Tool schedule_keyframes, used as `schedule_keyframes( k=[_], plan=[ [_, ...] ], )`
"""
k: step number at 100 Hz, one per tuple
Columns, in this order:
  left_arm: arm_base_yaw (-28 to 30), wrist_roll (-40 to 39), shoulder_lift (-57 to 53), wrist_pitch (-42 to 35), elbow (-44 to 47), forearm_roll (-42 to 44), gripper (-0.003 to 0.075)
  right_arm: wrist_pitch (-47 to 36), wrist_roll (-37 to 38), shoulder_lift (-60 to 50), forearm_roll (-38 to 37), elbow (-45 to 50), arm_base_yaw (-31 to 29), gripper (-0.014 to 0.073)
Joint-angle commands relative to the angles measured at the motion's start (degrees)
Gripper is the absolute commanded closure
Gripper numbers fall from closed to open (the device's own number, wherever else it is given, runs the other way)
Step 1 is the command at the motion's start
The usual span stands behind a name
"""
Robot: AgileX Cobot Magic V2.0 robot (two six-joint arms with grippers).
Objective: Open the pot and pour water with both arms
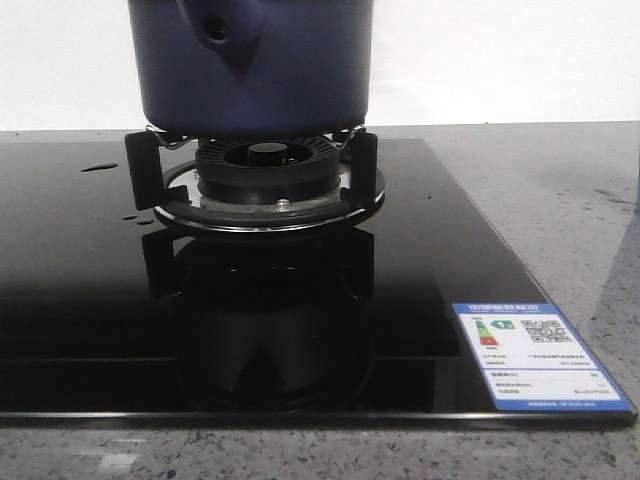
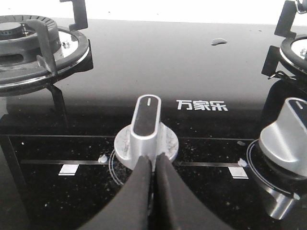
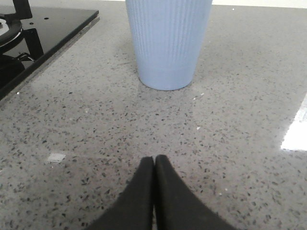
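Note:
The dark navy pot (image 1: 250, 65) stands on the burner grate (image 1: 265, 175) of the black glass hob, its side nub with a round hole facing the front camera; its top is cut off by the frame. Neither gripper shows in the front view. In the left wrist view my left gripper (image 2: 154, 157) is shut and empty, its tips just in front of a silver stove knob (image 2: 146, 134). In the right wrist view my right gripper (image 3: 154, 159) is shut and empty above the speckled counter, some way short of a pale blue ribbed cup (image 3: 168, 43).
A second silver knob (image 2: 288, 139) and another burner (image 2: 33, 48) show in the left wrist view. The hob's edge (image 3: 48, 52) runs beside the cup. An energy label (image 1: 535, 355) is stuck on the hob's front right corner. Water drops (image 1: 100, 166) lie on the glass.

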Motion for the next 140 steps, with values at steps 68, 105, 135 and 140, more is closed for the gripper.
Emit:
schedule_keyframes(
  k=[68,105,135,140],
  plan=[
    [-0.06,-0.25,-1.50,-2.59,1.91,-0.11,0.0739,-0.70,-0.39,-1.07,0.20,1.59,-0.37,0.0668],
    [-0.06,-0.25,-1.50,-10.47,1.91,-6.07,0.0739,-13.73,-0.39,-1.07,13.55,1.59,-0.37,0.0668],
    [-0.06,-0.25,-1.50,-25.15,1.82,-49.85,0.0739,-21.58,-0.39,-1.07,22.60,1.59,-0.37,0.0668],
    [-0.06,-0.25,-1.50,-25.02,1.82,-54.90,0.0739,-22.85,-0.39,-1.07,23.56,1.59,-0.37,0.0668]
  ],
)
